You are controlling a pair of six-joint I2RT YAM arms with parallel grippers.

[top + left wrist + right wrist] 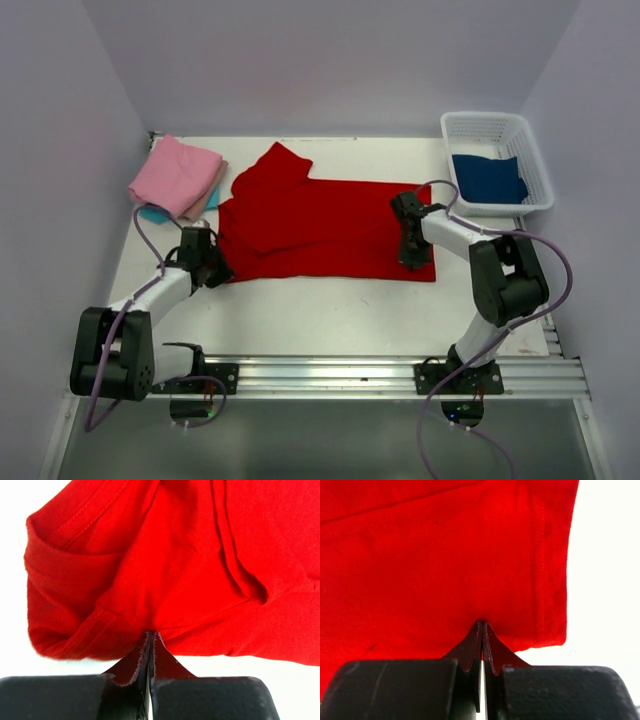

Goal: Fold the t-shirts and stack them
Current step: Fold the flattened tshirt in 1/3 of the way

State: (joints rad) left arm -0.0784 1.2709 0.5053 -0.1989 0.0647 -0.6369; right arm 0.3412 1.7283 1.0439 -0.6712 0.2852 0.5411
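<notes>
Got my left gripper (pixel 151 639) and right gripper (pixel 482 628) both clamped tight on the red t-shirt (pixel 320 225) mid-frame, one at each lower corner.

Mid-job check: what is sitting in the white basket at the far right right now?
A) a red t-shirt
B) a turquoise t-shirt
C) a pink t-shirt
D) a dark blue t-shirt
D: the dark blue t-shirt lies inside the white mesh basket, while the red t-shirt is spread on the table and the pink t-shirt tops the pile at the far left.
</notes>
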